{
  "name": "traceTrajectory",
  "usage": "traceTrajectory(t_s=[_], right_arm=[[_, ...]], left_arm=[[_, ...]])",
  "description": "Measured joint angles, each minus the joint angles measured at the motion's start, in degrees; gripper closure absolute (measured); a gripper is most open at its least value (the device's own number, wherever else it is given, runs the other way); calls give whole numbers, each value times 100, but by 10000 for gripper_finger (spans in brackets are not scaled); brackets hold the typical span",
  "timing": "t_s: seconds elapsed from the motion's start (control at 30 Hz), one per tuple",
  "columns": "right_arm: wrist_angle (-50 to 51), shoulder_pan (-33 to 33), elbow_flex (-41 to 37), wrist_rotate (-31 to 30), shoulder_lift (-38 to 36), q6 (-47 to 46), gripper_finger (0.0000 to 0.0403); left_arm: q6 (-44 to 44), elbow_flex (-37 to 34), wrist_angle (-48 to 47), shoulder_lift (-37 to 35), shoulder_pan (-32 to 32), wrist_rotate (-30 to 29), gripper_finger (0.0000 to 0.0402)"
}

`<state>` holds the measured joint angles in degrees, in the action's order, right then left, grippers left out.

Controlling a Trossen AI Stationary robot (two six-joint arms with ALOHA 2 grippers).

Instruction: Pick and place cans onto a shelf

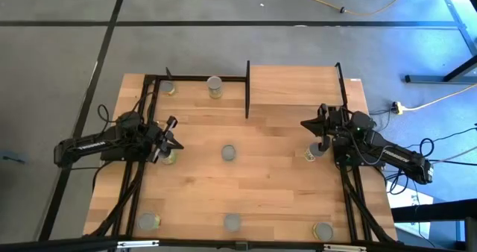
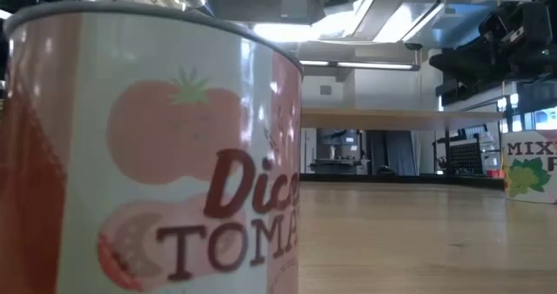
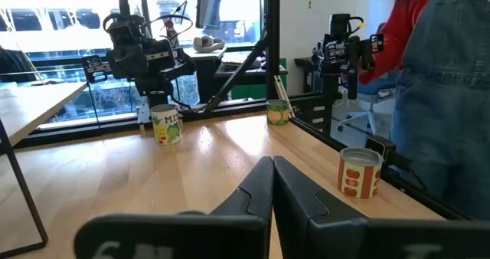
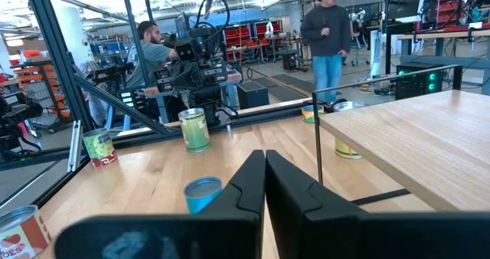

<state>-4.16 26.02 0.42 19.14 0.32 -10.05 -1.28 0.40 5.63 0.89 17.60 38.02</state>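
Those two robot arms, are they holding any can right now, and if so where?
Neither. The left gripper and right gripper both have their fingers shut together on nothing; the cans stand on the table.

Shelf (image 1: pixel 294 84) stands at the table's (image 1: pixel 276 185) far edge, right of centre. Two cans left of it along the same edge: one (image 1: pixel 215 86) beside the shelf, one (image 1: pixel 168 87) at the far-left corner. One can (image 1: pixel 228 153) at table centre. Three along the near edge: left (image 1: pixel 149 221), middle (image 1: pixel 232 222), right (image 1: pixel 323 230). Left gripper (image 1: pixel 172 133) above a can (image 1: pixel 170 156) mid-left; right gripper (image 1: pixel 308 123) by a can (image 1: pixel 314 152) mid-right.
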Motion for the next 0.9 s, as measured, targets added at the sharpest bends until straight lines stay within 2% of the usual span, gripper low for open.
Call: traceTrajectory(t_s=[0.6,0.73,0.83,0.9], right_arm=[[-19,0,0,2,1,5,387],[-37,0,0,2,2,3,387],[-37,0,2,30,0,-10,387],[-2,2,62,183,4,-21,387]], left_arm=[[102,2,10,0,-2,-33,401],[953,2,222,2,-2,-1012,401],[666,122,231,7,1,-2172,401],[478,289,265,46,1,-2735,401]])
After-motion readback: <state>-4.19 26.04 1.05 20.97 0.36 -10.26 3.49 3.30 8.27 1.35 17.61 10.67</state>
